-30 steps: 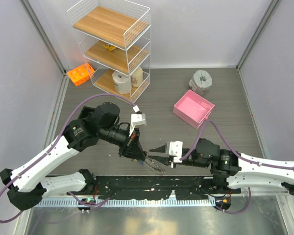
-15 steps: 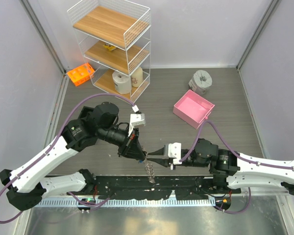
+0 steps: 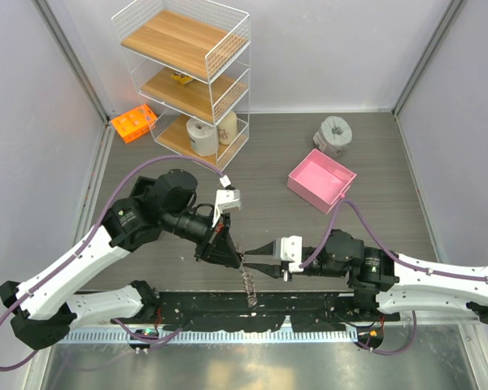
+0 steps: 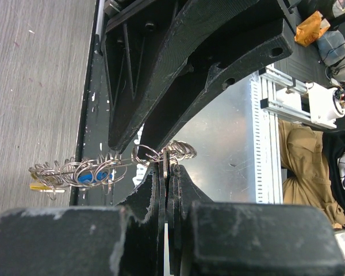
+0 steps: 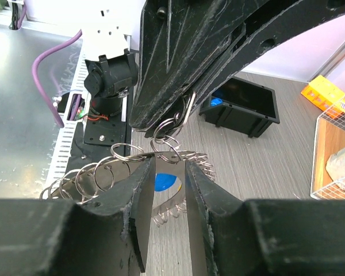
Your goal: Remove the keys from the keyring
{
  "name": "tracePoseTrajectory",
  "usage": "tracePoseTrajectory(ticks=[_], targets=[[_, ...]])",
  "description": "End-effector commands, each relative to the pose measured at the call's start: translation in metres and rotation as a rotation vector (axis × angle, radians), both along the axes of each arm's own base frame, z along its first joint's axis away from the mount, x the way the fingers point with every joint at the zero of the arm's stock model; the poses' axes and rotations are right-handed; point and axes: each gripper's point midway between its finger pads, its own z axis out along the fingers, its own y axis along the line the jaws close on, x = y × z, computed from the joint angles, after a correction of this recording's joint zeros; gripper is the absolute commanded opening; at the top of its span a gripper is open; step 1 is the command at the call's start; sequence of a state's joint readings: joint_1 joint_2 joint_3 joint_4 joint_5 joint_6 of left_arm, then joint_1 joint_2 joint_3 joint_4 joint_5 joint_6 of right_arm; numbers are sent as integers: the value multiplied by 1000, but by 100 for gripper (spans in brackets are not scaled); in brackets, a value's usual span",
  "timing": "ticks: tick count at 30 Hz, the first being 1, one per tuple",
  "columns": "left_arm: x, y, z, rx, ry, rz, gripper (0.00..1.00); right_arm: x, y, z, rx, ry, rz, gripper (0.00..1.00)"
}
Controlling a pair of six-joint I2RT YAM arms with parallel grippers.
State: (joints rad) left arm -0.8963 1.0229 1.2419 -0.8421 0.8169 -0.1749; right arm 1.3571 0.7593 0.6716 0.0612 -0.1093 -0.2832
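The keyring [image 3: 248,283], a silvery loop strung with many small wire rings, hangs over the table's near edge. My left gripper [image 3: 234,258] holds it from above, shut on one thin ring [image 4: 165,164]. In the left wrist view the keyring [image 4: 75,172] trails off to the left, and among the keys only a blue head [image 4: 92,176] and a yellow bit [image 4: 40,187] show. My right gripper [image 3: 250,262] comes in from the right. Its jaws [image 5: 169,163] stand apart at the keyring's band [image 5: 103,167], with the blue key head [image 5: 164,183] showing through the gap.
A pink box [image 3: 321,180] and a toilet paper roll [image 3: 334,134] sit at the back right. A wire shelf unit [image 3: 187,73] and an orange rack [image 3: 133,123] stand at the back left. The black base rail [image 3: 309,307] lies just below the keyring.
The keyring, earlier slung out to the right below the grippers, now hangs straight down. The right gripper has shifted slightly left at the ring and its jaws have widened. The left grip is unchanged.
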Motion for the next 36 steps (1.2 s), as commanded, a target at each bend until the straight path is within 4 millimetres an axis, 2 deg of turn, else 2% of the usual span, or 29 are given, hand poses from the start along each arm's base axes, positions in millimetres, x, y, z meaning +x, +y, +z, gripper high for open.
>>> tracePoseTrajectory(ticks=[1, 5, 7, 10, 13, 21, 24, 25, 36], targets=[[-6, -1, 26, -94, -47, -43, 0, 0, 2, 49, 136, -23, 3, 32], [-7, -1, 26, -96, -49, -46, 0, -3, 4, 52, 135, -25, 25, 29], [-7, -1, 27, -96, -52, -44, 0, -4, 6, 52, 131, -25, 36, 24], [-5, -1, 27, -95, -59, -37, 0, -7, 8, 50, 119, -23, 54, 11], [-4, 1, 28, -94, -71, -28, 0, -8, 9, 47, 107, -23, 60, 5], [1, 2, 28, -70, -61, 23, 0, -9, 5, 43, 72, -37, 67, 5], [0, 1, 25, -50, -27, 35, 0, -9, 5, 47, 46, -60, 71, 5], [0, 0, 24, -44, -15, 35, 0, -10, 4, 41, 15, -61, 76, 5], [3, -3, 17, -4, 23, 43, 0, -16, 13, 31, -122, -154, 119, 5]])
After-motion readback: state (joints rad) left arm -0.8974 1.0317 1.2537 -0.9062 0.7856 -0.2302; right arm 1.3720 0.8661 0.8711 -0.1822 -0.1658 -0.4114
